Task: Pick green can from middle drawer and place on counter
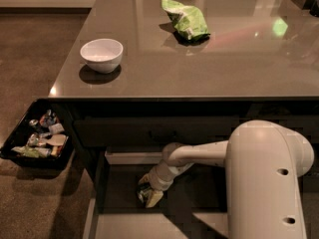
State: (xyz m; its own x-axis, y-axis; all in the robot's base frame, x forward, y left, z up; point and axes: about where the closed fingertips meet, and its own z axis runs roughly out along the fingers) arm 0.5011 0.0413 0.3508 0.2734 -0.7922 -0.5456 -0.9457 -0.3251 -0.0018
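The middle drawer (124, 183) is pulled open below the counter (199, 59), showing its grey floor and pale back edge. My gripper (149, 197) reaches down into the drawer at its left middle, just above the floor. A small dark green shape with pale marks, the green can (143, 193), shows right at the gripper's tip. I cannot tell whether the can is held or only touched. My white arm (199, 153) runs from the right, and its large housing (269, 183) covers the drawer's right side.
A white bowl (101, 55) stands on the counter's front left. A light green snack bag (185, 20) lies at the counter's back middle. A black tray of small packets (40, 136) sits on the floor to the left. Dark cabinet fronts run under the counter edge.
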